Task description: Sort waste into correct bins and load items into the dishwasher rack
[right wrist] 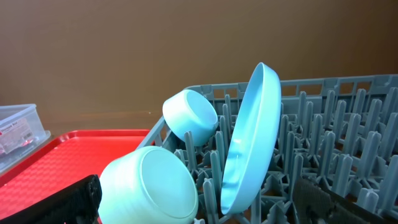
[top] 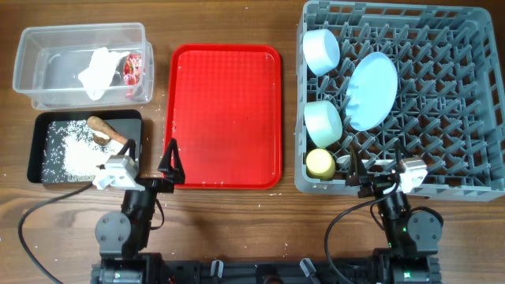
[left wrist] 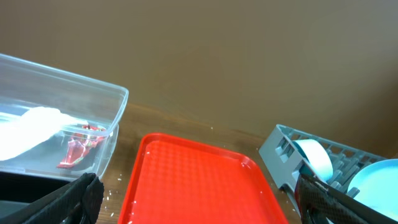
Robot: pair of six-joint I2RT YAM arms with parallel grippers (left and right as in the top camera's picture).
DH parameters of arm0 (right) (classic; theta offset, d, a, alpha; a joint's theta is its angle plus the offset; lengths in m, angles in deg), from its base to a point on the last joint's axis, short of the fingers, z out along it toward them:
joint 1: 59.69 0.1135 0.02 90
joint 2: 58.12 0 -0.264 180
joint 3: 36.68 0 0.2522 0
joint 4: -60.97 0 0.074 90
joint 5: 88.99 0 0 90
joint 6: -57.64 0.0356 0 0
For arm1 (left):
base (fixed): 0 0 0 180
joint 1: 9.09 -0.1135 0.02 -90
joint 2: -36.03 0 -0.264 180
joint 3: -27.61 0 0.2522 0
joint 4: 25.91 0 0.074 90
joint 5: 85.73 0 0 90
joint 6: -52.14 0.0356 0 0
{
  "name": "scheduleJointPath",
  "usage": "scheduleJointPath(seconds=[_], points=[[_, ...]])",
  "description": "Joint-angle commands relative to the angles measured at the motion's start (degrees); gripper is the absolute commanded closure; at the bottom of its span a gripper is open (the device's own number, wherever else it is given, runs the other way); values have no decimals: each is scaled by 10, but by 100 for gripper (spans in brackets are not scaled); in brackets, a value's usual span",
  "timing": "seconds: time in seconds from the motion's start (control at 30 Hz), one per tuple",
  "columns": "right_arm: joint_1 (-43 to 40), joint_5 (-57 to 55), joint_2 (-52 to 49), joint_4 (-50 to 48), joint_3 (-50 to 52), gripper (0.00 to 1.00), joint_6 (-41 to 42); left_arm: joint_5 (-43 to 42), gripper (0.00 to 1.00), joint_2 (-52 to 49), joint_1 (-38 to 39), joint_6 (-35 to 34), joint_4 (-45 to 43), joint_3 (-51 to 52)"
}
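Observation:
The grey dishwasher rack (top: 442, 102) at the right holds a pale blue bowl (top: 320, 49), a pale blue plate (top: 373, 91) on edge, a mint-green bowl (top: 322, 122) and a yellow cup (top: 319, 163). A small white piece (top: 343, 161) beside the cup may be the spoon. The clear tub (top: 47, 71) holds the white napkin (top: 99, 69) and the red-and-white wrapper (top: 132, 69). The black tray (top: 39, 150) holds rice (top: 75, 154) and a brown scrap (top: 102, 130). My left gripper (top: 150, 163) is open and empty at the red tray's near left corner. My right gripper (top: 375, 173) is open and empty at the rack's near edge.
The flat red serving tray (top: 225, 110) lies between the bins and the rack, with a few rice grains on it and on the wood around it. The right wrist view shows the mint-green bowl (right wrist: 149, 186) and the plate (right wrist: 252, 143) close ahead.

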Motion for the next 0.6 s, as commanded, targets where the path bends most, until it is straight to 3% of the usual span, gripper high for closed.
scheduleJointPath(seconds=[0.0, 0.1, 0.37, 0.57], points=[[-3, -6, 5, -3, 1, 0, -10, 14, 0, 51, 2, -1, -3, 30], [-3, -6, 5, -3, 1, 0, -10, 16, 0, 74, 2, -1, 1, 46], [-3, -6, 5, -3, 1, 0, -10, 22, 0, 96, 2, -1, 109, 46], [-3, -6, 5, -3, 1, 0, -10, 22, 0, 96, 2, -1, 107, 46]])
